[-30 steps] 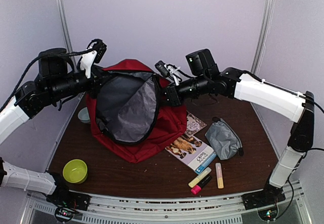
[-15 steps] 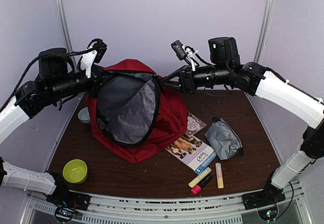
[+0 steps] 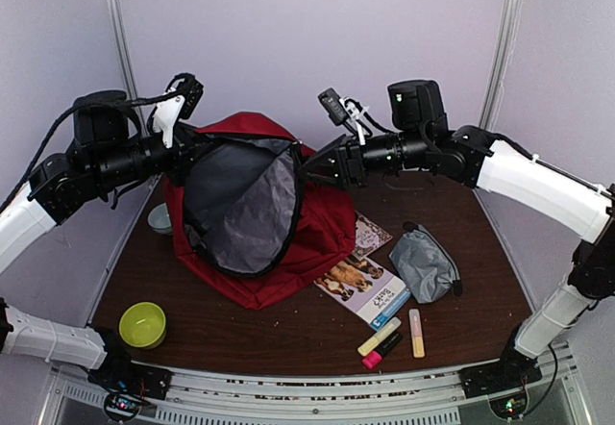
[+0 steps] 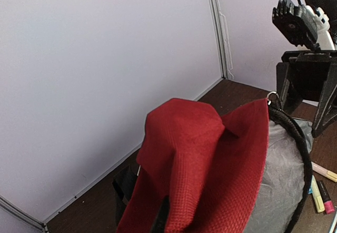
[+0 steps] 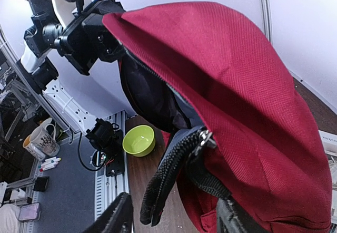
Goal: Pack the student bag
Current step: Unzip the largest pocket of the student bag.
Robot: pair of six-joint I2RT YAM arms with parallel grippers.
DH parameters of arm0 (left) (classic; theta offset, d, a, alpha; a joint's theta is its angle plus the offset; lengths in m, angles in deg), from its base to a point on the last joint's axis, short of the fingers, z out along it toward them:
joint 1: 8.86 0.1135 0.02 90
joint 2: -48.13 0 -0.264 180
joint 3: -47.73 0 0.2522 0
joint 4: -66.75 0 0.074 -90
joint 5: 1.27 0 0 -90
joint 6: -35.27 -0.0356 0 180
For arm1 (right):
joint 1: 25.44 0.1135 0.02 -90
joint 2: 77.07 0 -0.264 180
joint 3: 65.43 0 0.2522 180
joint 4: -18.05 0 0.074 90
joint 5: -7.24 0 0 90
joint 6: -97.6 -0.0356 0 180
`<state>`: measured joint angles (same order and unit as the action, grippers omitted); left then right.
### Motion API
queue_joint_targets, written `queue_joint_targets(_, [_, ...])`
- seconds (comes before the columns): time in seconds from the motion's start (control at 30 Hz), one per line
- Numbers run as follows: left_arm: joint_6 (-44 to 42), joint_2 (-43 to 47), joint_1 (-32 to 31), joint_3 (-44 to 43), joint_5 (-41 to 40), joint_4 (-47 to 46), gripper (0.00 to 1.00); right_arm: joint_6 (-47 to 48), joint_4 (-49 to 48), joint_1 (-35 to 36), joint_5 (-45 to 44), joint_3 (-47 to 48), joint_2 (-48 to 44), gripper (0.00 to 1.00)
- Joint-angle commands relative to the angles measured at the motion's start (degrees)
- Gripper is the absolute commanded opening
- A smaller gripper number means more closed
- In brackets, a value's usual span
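Observation:
The student bag (image 3: 322,228), a red backpack with grey lining (image 3: 240,204), stands open at the back centre of the table. My left gripper (image 3: 189,146) is shut on its upper left rim and holds it up. In the left wrist view the red fabric (image 4: 210,170) covers the fingers. My right gripper (image 3: 312,168) is open at the bag's upper right rim. In the right wrist view (image 5: 174,220) a black zip strap (image 5: 168,175) hangs between its fingers, next to the red bag wall (image 5: 253,96). I cannot tell whether it touches them.
A green bowl (image 3: 142,324) sits front left, and a small pale bowl (image 3: 159,218) is beside the bag. A dog-cover booklet (image 3: 363,281), a grey zip pouch (image 3: 423,263) and highlighters (image 3: 382,337) lie to the right. Walls stand close behind.
My right gripper drew back up and right from the bag's rim, then came back left towards it. The left gripper and the bag have stayed put.

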<state>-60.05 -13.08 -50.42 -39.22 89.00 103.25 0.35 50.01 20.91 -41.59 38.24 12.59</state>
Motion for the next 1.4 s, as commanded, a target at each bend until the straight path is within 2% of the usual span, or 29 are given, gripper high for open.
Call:
queue_joint_targets(0.0, [-0.7, 0.2, 0.3, -1.8, 0.9, -2.4, 0.0, -1.2, -3.2, -0.9, 0.2, -2.7, -3.9, 0.46])
queue_joint_targets(0.13, [-0.7, 0.5, 0.3, -1.8, 0.8, -2.4, 0.0, -5.4, -8.6, -3.0, -1.3, -5.3, -5.3, 0.34])
queue_joint_targets(0.4, [-0.9, 0.7, 0.3, -1.9, 0.4, -2.4, 0.0, -2.3, -7.7, -1.3, -5.0, -4.2, -5.1, 0.33])
queue_joint_targets(0.43, [-0.9, 0.7, 0.3, -2.0, 0.5, -2.4, 0.0, -1.6, -7.3, -1.2, -5.7, -4.1, -5.1, 0.35])
queue_joint_targets(0.6, [-1.0, 0.9, 0.3, -2.1, 0.4, -2.1, 0.0, 2.6, -2.0, -1.7, -7.5, -4.9, -6.4, 0.52])
queue_joint_targets(0.77, [-1.5, 0.8, 0.3, -2.4, 0.3, -2.0, 0.0, 6.4, 2.1, -2.8, -9.4, -9.0, -10.5, 0.55])
queue_joint_targets(0.9, [-1.8, 0.6, 0.3, -2.6, 0.6, -2.0, 0.0, 10.4, 5.5, -2.5, -15.2, -10.4, -12.6, 0.52])
queue_joint_targets(1.03, [-1.8, 0.5, 0.3, -2.8, 0.5, -2.0, 0.0, 14.6, 2.8, 1.6, -19.2, -9.6, -12.1, 0.5])
queue_joint_targets(1.17, [-1.6, 0.6, 0.3, -3.2, 0.5, -1.8, 0.0, 19.0, 0.0, 4.4, -23.5, -6.0, -9.2, 0.39])
queue_joint_targets(1.37, [-1.8, 0.4, 0.3, -4.0, 0.4, -1.3, 0.0, 25.9, 1.1, 5.3, -24.8, -1.8, -5.4, 0.4])
